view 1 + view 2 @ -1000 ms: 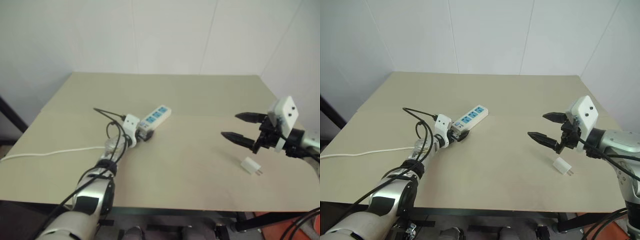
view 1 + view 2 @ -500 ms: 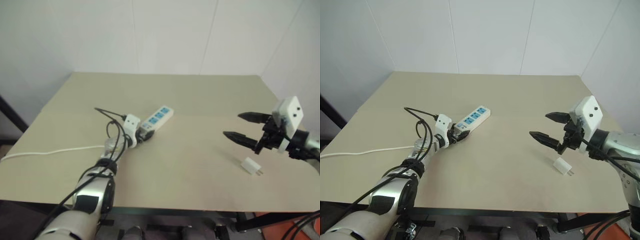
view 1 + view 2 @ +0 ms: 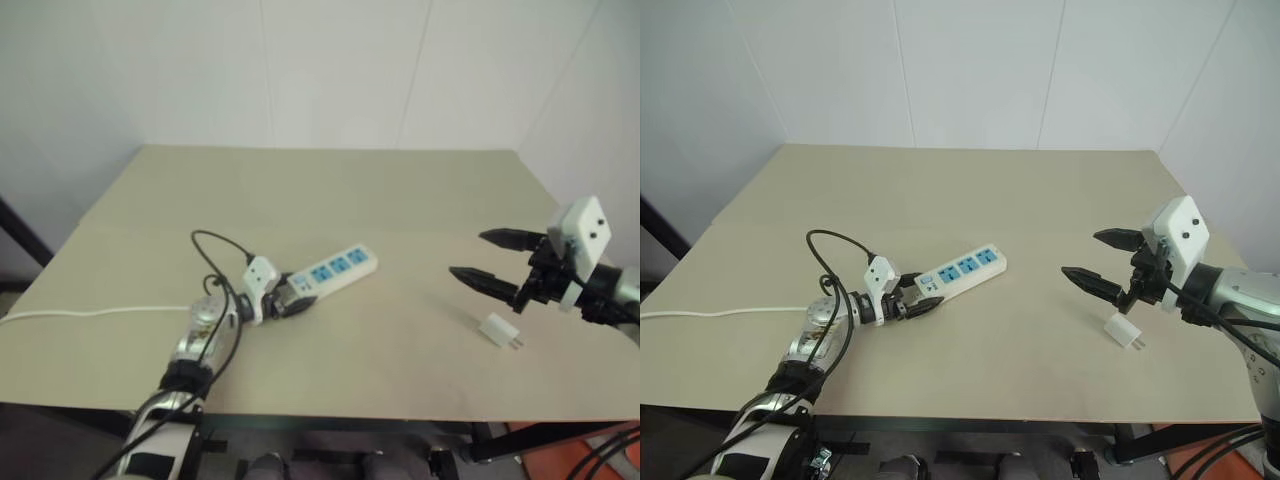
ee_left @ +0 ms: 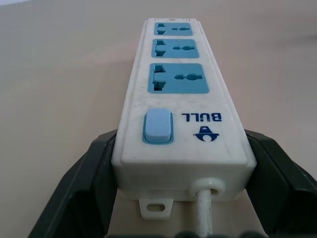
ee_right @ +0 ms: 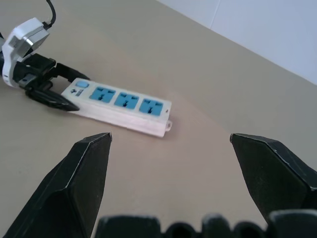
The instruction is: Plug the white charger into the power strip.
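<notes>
Left hand (image 3: 917, 304) clamped on switch end of power strip (image 3: 962, 272), which lies flat mid-desk (image 3: 970, 190). Right hand (image 3: 1090, 264) spread wide, hovering well above white charger (image 3: 1124, 332) lying on desk near right edge.

The power strip (image 3: 958, 275), a long white bar with three blue socket faces up and a blue switch at its cord end, lies flat on the table, well apart from the small white charger (image 3: 1124, 333) lying near the right edge.
</notes>
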`<move>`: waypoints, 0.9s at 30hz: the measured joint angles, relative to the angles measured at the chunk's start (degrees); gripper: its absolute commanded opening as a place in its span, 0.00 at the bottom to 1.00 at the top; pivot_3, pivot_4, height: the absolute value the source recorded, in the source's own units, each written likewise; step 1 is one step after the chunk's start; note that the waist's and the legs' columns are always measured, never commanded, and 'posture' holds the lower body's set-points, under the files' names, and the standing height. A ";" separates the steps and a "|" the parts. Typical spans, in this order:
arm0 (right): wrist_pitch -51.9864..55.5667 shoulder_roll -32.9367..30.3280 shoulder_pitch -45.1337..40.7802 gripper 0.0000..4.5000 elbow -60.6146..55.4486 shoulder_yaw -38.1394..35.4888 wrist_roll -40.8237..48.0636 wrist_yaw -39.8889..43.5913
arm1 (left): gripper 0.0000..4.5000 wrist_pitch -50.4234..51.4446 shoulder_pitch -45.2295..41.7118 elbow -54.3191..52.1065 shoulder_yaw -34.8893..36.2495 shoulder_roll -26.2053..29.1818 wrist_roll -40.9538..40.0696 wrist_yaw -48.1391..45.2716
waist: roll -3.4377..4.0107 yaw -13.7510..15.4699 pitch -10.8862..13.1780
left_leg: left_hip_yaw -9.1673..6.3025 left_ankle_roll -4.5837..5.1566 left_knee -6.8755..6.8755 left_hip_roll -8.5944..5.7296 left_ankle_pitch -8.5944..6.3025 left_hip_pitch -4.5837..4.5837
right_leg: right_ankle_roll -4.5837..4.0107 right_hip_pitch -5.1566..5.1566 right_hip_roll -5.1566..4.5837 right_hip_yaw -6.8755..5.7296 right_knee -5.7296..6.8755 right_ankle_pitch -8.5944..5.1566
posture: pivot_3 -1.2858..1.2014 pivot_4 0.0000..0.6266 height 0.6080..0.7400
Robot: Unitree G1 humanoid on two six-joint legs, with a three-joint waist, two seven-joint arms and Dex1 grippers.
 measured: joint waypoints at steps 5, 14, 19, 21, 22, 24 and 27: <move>0.01 0.00 0.00 1.00 -0.02 0.00 0.08 0.03 | 0.73 4.86 2.30 -7.60 -1.46 2.22 -1.68 -2.72 | 0.00 0.02 0.00 | 0.00 0.00 0.00 0.00 0.00 -0.02 | 0.00 -0.01 0.00 0.00 -0.05 -0.01 | 0.52 0.24 1.00; 0.02 0.00 -0.06 1.00 -0.07 0.00 1.11 -0.14 | 0.99 6.25 3.65 -8.39 -4.16 3.59 -1.64 -4.30 | 0.00 0.07 0.00 | 0.01 0.00 0.00 0.01 0.00 -0.01 | 0.00 0.00 0.00 0.00 -0.05 -0.01 | 0.52 0.24 1.00; 0.14 0.00 -0.06 1.00 -0.51 0.01 1.64 -0.30 | 0.99 5.09 3.72 -8.19 -4.49 3.56 -1.73 -4.25 | 0.00 0.08 0.00 | 0.01 0.00 0.00 0.01 0.00 -0.01 | 0.00 0.00 0.00 0.00 -0.06 -0.01 | 0.52 0.24 1.00; 0.29 0.00 -0.06 1.00 -0.72 0.00 1.85 -0.42 | 0.99 4.31 4.08 -8.18 -4.18 3.30 -2.09 -4.26 | 0.00 0.08 0.00 | 0.01 0.00 0.00 0.01 0.00 -0.01 | 0.00 0.00 0.00 0.00 -0.06 -0.01 | 0.52 0.24 1.00; 0.36 0.00 -0.05 1.00 -0.82 0.00 1.94 -0.47 | 0.99 4.26 4.19 -8.18 -4.00 3.16 -2.33 -4.25 | 0.00 0.08 0.00 | 0.01 0.00 0.00 0.01 0.00 -0.01 | 0.00 0.00 0.00 0.00 -0.06 -0.01 | 0.52 0.24 1.00; 0.48 0.00 -0.05 1.00 -0.97 0.00 2.02 -0.53 | 0.99 4.09 4.29 -8.15 -3.57 2.90 -3.53 -4.32 | 0.00 0.08 0.00 | 0.01 0.00 0.00 0.02 0.00 -0.02 | 0.00 -0.01 0.00 0.00 -0.06 -0.01 | 0.52 0.24 1.00; 0.53 0.00 0.00 1.00 -1.04 0.00 2.03 -0.59 | 0.99 3.98 4.28 -8.15 -2.43 3.02 -4.95 -5.03 | 0.00 0.07 0.00 | 0.01 0.00 0.00 0.01 0.00 -0.02 | 0.00 -0.01 0.00 0.00 -0.06 -0.01 | 0.52 0.24 1.00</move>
